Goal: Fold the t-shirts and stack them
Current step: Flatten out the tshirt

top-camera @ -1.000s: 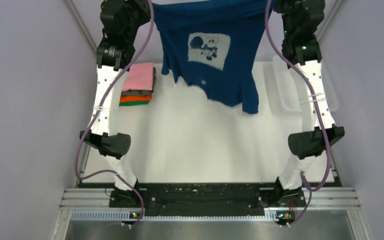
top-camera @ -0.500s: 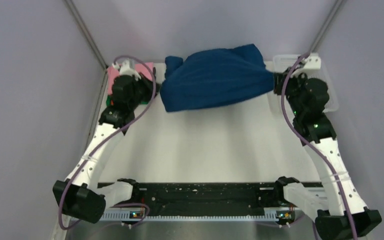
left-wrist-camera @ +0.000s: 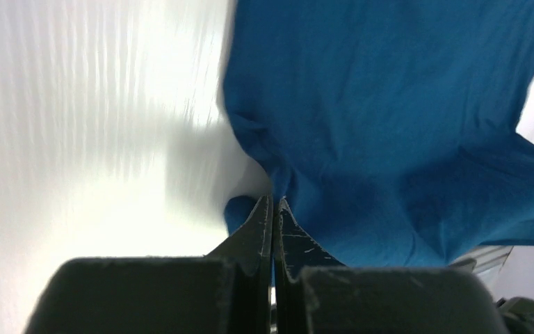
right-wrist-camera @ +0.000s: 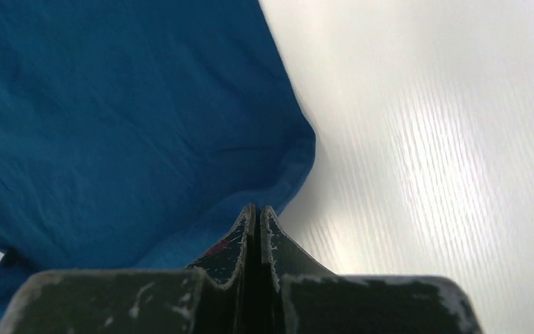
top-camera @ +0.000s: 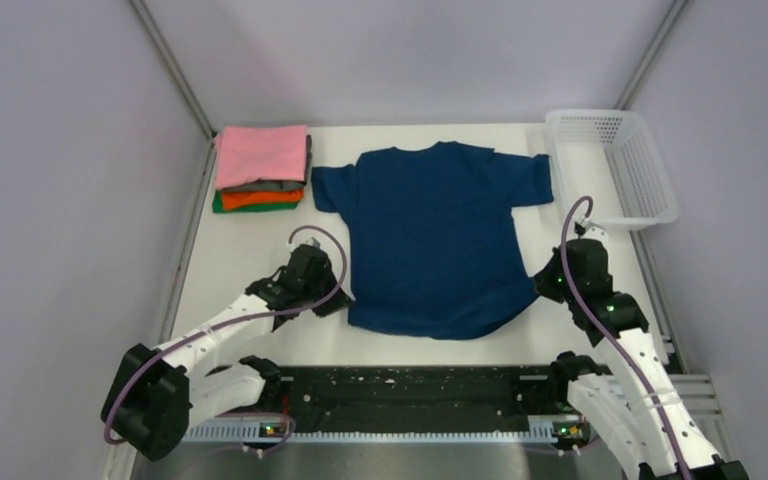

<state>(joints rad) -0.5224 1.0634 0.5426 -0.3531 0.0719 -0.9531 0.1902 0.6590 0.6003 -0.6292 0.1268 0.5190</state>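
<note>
Navy t-shirt (top-camera: 430, 235): spread flat in the middle of the white table (top-camera: 260, 260), collar toward the far edge, both short sleeves out to the sides, hem toward the arms.
Hem: slightly wavy along the near edge. The corner on the left arm's side is bunched into small folds.
Left gripper (left-wrist-camera: 272, 202): low over the table at the shirt's near-left hem corner. Its fingers are pressed together with a pinch of blue cloth gathered between the tips.
Right gripper (right-wrist-camera: 256, 209): at the near-right hem corner, also low. Its fingers are closed on the shirt's edge, and the cloth runs up to the tips from the left arm's side.
Folded stack: in the far-left corner of the table, apart from the navy shirt and just beyond its left sleeve.
Stack order: pink t-shirt (top-camera: 262, 155) on top, grey t-shirt (top-camera: 260, 185) under it, then orange t-shirt (top-camera: 255, 197), with green t-shirt (top-camera: 222, 205) at the bottom.
White mesh basket (top-camera: 655, 165): at the far-right edge of the table, just beside the right sleeve.
</note>
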